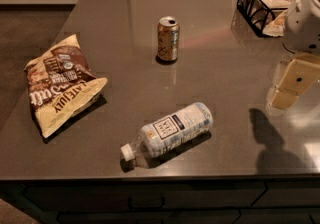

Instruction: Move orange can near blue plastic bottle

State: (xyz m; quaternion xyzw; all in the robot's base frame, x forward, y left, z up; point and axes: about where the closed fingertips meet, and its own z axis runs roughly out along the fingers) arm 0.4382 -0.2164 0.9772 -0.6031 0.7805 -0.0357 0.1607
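Gripper (291, 88): cream-coloured, at the right edge of the view, hanging over the dark tabletop (225, 63) below a white arm segment (306, 18). Clenched or released: cannot tell. Nothing visibly held. Just below and to the left of it, a dark shadow (267, 140) on the table surface.

Behind the jaws, toward the far right corner of the table: a black wire basket (251, 4) with pale packets inside.

Left of the jaws and nearer the front edge: the blue plastic bottle (172, 130), lying on its side, white cap pointing to the front left, pale label with a dark square logo facing up. Well apart from the gripper.

Further left of the jaws and deeper on the table: the orange can (168, 39), standing upright, silver top with the opening showing. Well apart from the gripper and well apart from the bottle, bare tabletop between the two.

Farthest from the jaws, at the left side of the table: a brown and cream snack bag (60, 85), lying flat and crumpled.

Below the front edge of the table: dark drawer fronts with a handle (146, 202).
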